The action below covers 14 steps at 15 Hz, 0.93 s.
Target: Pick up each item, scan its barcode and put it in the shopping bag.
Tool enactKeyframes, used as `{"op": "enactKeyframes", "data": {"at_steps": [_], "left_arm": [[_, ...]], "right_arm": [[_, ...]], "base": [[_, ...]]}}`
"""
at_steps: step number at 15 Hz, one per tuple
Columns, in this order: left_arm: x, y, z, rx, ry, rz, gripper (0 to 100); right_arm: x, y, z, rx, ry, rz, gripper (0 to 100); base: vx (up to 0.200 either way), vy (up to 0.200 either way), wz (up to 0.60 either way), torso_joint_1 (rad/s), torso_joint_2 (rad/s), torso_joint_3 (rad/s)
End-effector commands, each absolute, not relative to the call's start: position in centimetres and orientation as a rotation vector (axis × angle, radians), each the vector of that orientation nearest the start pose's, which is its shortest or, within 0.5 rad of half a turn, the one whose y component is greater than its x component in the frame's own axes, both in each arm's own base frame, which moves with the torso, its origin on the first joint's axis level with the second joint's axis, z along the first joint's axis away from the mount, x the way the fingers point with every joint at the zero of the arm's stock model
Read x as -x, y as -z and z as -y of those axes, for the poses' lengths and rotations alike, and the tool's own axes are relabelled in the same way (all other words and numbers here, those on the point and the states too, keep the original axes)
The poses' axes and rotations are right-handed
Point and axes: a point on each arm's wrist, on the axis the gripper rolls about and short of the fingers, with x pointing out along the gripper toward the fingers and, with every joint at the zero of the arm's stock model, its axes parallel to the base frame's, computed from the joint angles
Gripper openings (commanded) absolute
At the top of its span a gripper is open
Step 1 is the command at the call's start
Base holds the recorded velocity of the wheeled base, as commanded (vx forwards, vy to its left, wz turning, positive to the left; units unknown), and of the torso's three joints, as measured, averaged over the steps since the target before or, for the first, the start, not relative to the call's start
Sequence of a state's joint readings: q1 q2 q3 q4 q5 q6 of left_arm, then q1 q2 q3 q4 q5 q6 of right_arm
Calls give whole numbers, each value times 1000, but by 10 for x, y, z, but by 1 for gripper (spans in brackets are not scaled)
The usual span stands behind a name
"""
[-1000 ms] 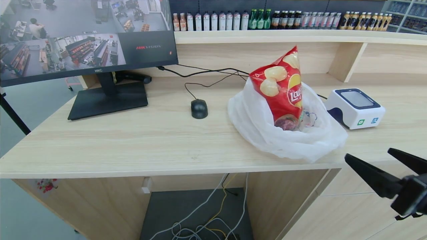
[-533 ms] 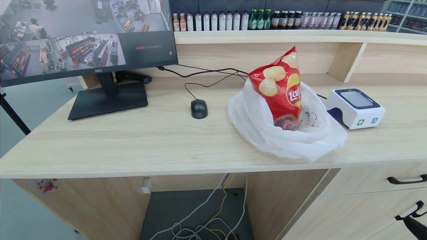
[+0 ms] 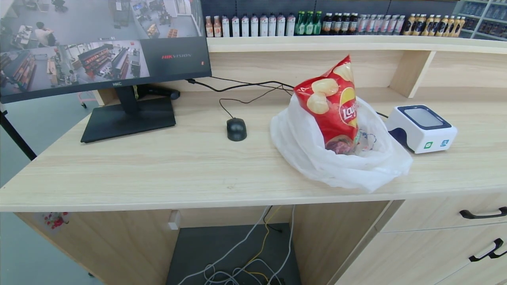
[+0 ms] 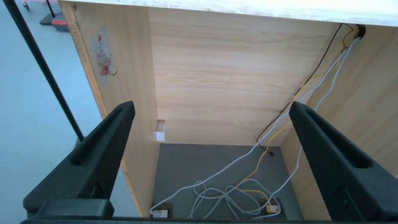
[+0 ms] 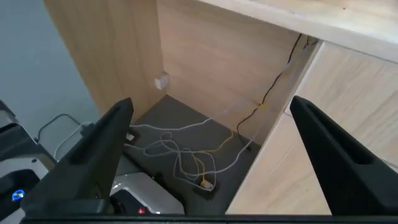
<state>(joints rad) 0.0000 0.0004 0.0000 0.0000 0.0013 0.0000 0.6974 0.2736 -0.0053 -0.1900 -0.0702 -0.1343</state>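
A red chip bag stands upright in the white plastic shopping bag on the wooden counter. To the bag's right sits the white barcode scanner with a dark top window. My left gripper hangs below the counter's edge, open and holding nothing, facing the leg space with its cables. My right gripper is also low in front of the counter, open and holding nothing.
A monitor on a black stand occupies the counter's left, with a black mouse and cables near the middle. Drawers with black handles lie under the counter at right. Loose wires lie on the floor below. Bottles line the back shelf.
My right gripper, seen open at the head view's lower right a second ago, has dropped down and out of that view. The chip bag has tilted slightly in the shopping bag.
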Motion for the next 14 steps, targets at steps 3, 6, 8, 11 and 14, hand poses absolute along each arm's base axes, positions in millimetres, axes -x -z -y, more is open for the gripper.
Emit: {"op": "enactKeyframes", "data": {"at_steps": [3, 6, 8, 11, 14], "left_arm": [[23, -75, 0, 0, -2, 0, 100], [23, -75, 0, 0, -2, 0, 100], [23, -75, 0, 0, -2, 0, 100], [23, -75, 0, 0, -2, 0, 100], [23, -75, 0, 0, -2, 0, 100]], "right_arm": [[12, -85, 12, 142, -607, 9, 100], [10, -84, 9, -7, -344, -107, 100], [10, -83, 7, -11, -200, -125, 100], [11, -83, 4, -22, 5, -122, 100], [18, -79, 2, -13, 33, -47, 100]], "base": [[0, 0, 0, 0, 0, 0], [0, 0, 0, 0, 0, 0], [0, 0, 0, 0, 0, 0], [0, 0, 0, 0, 0, 0], [0, 0, 0, 0, 0, 0]]}}
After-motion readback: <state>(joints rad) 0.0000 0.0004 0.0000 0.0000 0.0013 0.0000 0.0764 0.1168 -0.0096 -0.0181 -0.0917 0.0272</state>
